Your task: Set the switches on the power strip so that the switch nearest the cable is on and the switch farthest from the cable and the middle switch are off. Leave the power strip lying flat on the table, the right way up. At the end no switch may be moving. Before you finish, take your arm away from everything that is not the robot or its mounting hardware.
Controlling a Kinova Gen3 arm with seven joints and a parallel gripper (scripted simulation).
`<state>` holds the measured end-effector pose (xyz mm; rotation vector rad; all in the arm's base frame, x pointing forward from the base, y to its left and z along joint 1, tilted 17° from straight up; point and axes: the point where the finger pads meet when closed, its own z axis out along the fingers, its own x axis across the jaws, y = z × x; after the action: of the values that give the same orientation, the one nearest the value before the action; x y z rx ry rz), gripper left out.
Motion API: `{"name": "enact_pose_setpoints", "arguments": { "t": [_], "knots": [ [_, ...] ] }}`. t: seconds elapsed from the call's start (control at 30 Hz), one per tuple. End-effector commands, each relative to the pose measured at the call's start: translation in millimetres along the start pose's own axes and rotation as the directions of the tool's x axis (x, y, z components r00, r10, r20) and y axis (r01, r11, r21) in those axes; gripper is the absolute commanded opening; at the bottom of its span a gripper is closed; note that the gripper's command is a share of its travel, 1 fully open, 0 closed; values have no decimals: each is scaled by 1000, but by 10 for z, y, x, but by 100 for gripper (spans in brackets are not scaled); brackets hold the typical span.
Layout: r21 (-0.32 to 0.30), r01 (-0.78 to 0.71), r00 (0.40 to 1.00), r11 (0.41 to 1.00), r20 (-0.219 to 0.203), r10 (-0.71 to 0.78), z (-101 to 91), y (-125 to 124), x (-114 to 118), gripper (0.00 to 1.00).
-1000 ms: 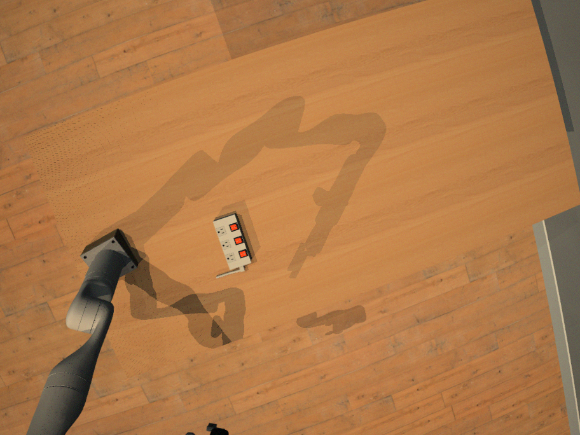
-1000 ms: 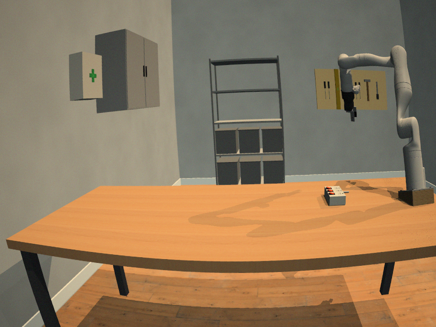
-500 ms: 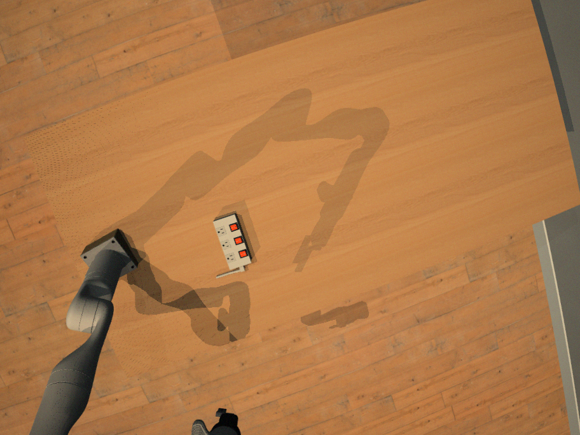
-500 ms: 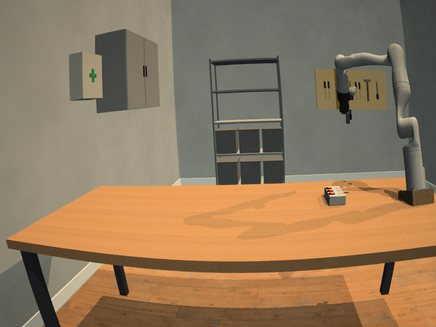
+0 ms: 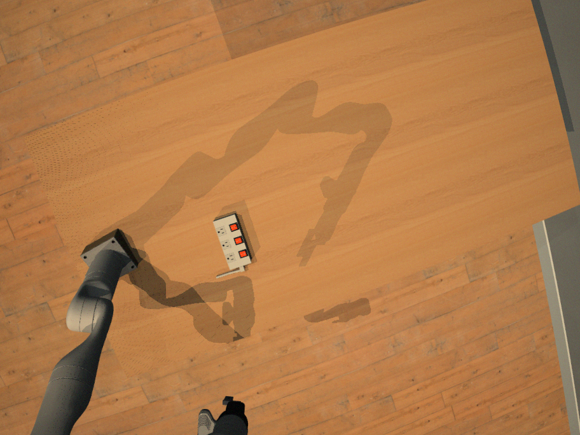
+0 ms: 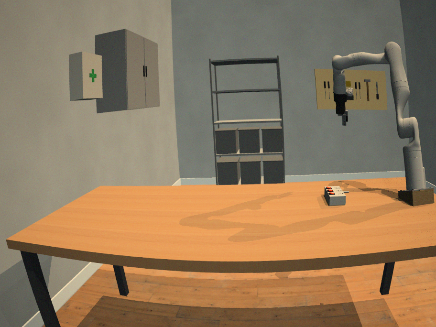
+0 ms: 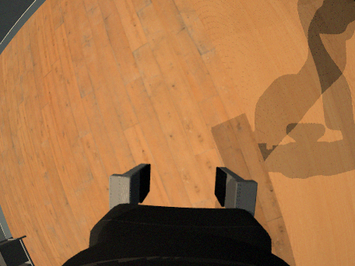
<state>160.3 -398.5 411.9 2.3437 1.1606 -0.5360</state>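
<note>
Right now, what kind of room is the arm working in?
Likely a workshop: a pegboard of hand tools and a first-aid cabinet on the walls, a shelving unit, and a wooden worktable.
</note>
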Motion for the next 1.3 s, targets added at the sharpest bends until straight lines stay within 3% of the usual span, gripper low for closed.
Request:
{"name": "enact_pose_setpoints", "arguments": {
  "t": [0.0, 0.43, 0.47, 1.23, 1.27],
  "knots": [
    [-8, 31, 1000, 999, 6, -31, -58, 91, 118, 100],
    [-8, 31, 1000, 999, 6, -31, -58, 91, 118, 100],
    [-22, 70, 997, 997, -26, -71, -75, 212, 419, 100],
    [-22, 70, 997, 997, -26, -71, -75, 212, 419, 100],
    [-35, 108, 992, 994, -59, -110, -93, 312, 724, 100]
  ]
}}
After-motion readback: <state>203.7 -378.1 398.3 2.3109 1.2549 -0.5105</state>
